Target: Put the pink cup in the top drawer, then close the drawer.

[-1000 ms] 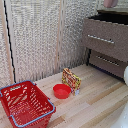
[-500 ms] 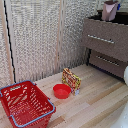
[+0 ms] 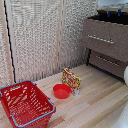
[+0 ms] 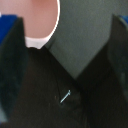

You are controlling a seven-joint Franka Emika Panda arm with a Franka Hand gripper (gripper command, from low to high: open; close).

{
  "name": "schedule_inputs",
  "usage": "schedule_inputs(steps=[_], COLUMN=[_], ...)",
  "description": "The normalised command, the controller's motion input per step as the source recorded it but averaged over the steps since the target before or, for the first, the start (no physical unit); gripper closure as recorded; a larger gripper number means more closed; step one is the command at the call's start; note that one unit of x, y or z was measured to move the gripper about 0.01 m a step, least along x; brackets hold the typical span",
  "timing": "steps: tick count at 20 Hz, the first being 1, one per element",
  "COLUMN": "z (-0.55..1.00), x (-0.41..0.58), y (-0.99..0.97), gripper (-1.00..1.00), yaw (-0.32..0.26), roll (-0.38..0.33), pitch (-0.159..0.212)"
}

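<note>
Up at one o'clock from the red bowl (image 3: 61,91), over the open top drawer (image 3: 100,32): gripper (image 3: 113,13) partly open, holding nothing. Pink cup (image 4: 39,20) inside, beside one finger. Handle (image 3: 101,39) at seven o'clock from gripper.

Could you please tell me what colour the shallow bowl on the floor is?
The bowl is red, clearest in the exterior view.

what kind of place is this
Likely a staged home-like room for robot trials: a brown drawer unit by woven wall panels, and a red basket on a pale wooden floor.
</note>
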Motion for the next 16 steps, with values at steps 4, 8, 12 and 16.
schedule_inputs(steps=[4, 8, 12, 16], z=[0.37, 0.41, 0.41, 0.21], x=[0.000, -0.008, -0.056, -0.116], y=[0.19, 0.17, 0.11, 0.07], gripper=[-1.00, -1.00, -1.00, -1.00], yaw=[0.173, 0.155, 0.138, 0.119], roll=[-0.152, -0.201, -0.265, -0.343], pitch=[0.006, 0.010, 0.008, 0.012])
